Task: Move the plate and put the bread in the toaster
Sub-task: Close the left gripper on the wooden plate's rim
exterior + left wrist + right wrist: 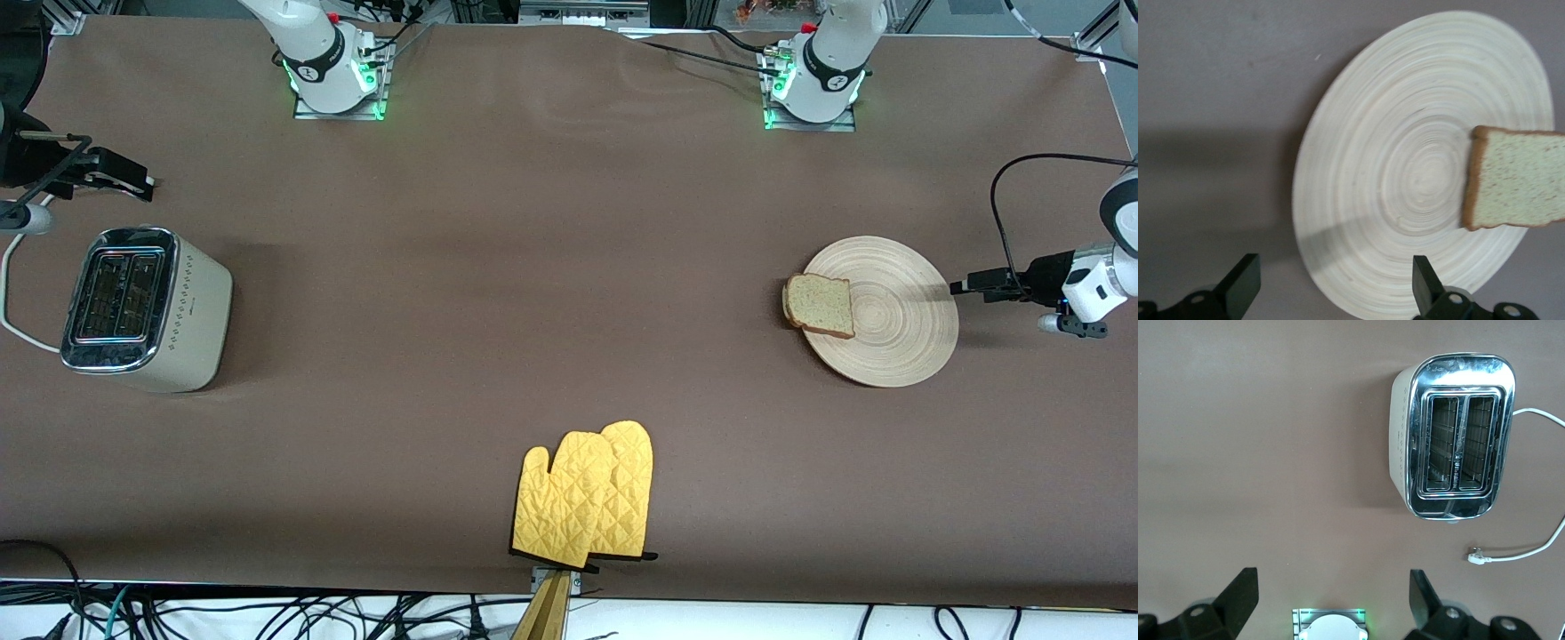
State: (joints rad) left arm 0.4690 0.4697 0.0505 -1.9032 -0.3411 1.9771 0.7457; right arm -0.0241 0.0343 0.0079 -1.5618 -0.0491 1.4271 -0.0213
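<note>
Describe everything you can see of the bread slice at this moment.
The bread is one squarish slice, pale speckled crumb with a darker brown crust. It lies flat on the rim of the round wooden plate, at the plate's edge toward the right arm's end, one side overhanging the table. Only the plate touches it; no gripper holds it.

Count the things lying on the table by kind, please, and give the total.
Plate: 1
Bread slice: 1
Toaster: 1
Yellow oven mitts: 2
Total: 5
</note>
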